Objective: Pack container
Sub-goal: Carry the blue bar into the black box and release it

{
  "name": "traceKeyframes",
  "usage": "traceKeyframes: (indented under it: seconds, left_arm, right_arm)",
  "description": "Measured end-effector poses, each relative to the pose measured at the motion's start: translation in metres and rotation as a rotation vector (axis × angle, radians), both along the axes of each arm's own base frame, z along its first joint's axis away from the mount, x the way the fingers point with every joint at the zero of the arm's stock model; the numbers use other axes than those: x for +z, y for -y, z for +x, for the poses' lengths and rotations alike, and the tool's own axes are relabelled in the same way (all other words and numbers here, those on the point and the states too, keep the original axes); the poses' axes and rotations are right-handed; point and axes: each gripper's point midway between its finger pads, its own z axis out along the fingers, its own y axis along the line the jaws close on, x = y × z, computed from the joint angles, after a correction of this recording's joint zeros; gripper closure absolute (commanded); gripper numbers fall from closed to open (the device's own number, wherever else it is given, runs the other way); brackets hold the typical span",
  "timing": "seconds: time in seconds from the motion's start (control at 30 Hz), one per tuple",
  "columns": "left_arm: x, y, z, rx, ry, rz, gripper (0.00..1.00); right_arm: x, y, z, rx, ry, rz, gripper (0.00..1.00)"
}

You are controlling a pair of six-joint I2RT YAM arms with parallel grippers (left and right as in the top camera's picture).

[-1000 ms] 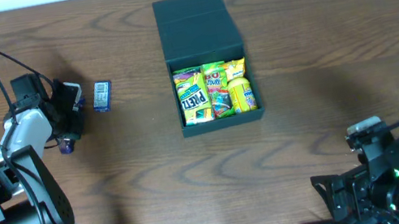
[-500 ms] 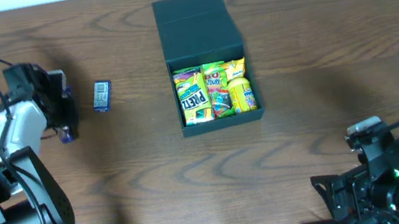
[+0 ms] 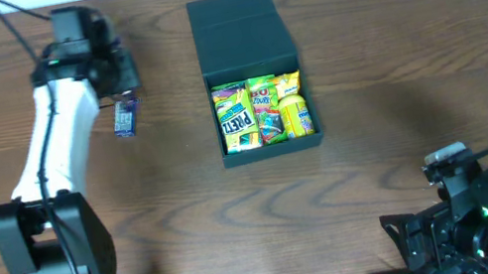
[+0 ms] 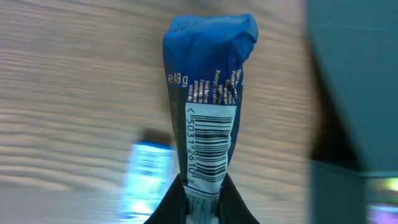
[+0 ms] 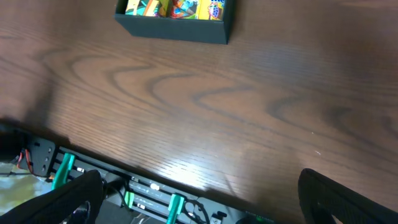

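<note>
Seeing left hand (image 4: 204,200) pinched shut on a dark blue packet (image 4: 208,93) — gripped at its lower end, sticking up out of the fingers (image 4: 239,208), barcode (image 4: 210,146) facing the wrist camera; from overhead, sitting over the far-left part of the counter (image 3: 390,51) on a long, stretched-out arm.

Spotting a second, light blue packet (image 3: 125,118) lying flat on the wood just on the near side of that hand; blurred in the wrist view, can't read the print.

Finding the container (image 3: 271,149) mid-counter toward the far edge, to the right of the left hand and apart from it; flap (image 3: 241,32) open, thrown back on the far side; carrying snack packets (image 3: 263,110) side by side — blue-and-yellow, green, yellow — across the open part; also catching its dark wall at the right edge of the left wrist view.

Reading right hand (image 5: 199,180) as spread wide, gripping nothing; parked low at the near-right corner, well apart from the container; only bare wood and a rail (image 5: 149,199) showing between its fingers.
</note>
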Motion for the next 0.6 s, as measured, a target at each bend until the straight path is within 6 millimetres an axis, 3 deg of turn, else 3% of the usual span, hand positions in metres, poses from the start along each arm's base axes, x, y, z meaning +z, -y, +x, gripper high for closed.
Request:
traceKeyframes:
  seconds: [0.2, 0.37, 0.6]
  left_arm:
    - [0.0, 0.092, -0.018, -0.048, -0.033, -0.104, 0.94]
    - [0.0, 0.154, -0.041, -0.064, -0.069, -0.173, 0.94]
    - [0.001, 0.211, -0.072, -0.107, -0.104, -0.216, 0.94]
  right_arm:
    - [0.0, 0.0, 0.0, 0.0, 0.0, 0.0, 0.01]
    - [0.0, 0.0, 0.0, 0.0, 0.0, 0.0, 0.01]
    - [0.0, 0.0, 0.0, 0.0, 0.0, 0.0, 0.01]
